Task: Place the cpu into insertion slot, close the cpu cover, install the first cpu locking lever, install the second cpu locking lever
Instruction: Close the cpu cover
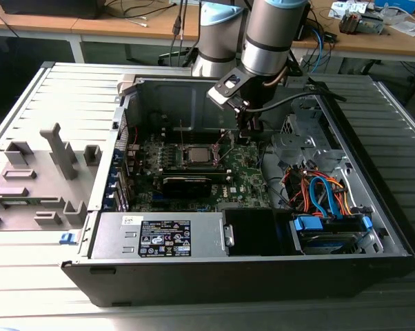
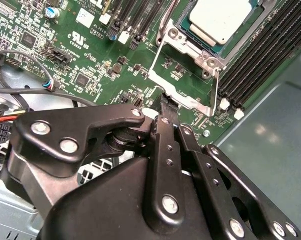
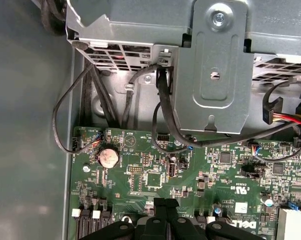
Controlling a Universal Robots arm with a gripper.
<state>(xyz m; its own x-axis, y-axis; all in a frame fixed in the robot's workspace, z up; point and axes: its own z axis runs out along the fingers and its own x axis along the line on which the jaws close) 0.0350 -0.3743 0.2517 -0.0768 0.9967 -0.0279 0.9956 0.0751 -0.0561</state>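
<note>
The cpu point(image 2: 221, 19), a silver-topped square chip, lies in the insertion slot point(image 1: 197, 156) on the green motherboard; the slot's pin field is hidden under it. The silver cpu cover point(image 2: 189, 46) stands open, swung up away from the chip. Two thin wire locking levers point(image 2: 158, 50) point(image 2: 216, 90) stand out from the socket's sides, and in the exterior view they rise as thin wires point(image 1: 182, 136). My gripper point(image 2: 165, 106) is shut, its black fingertips pressed together at the free end of the open cpu cover. I see nothing between the fingers point(image 3: 160, 204).
The open computer case holds a black-labelled power supply box point(image 1: 165, 236) at the front and a drive bay with blue and orange cables point(image 1: 325, 196) at the exterior view's right. Black memory slots point(image 2: 263, 52) flank the socket. A grey fixture tray point(image 1: 35, 181) lies outside the case.
</note>
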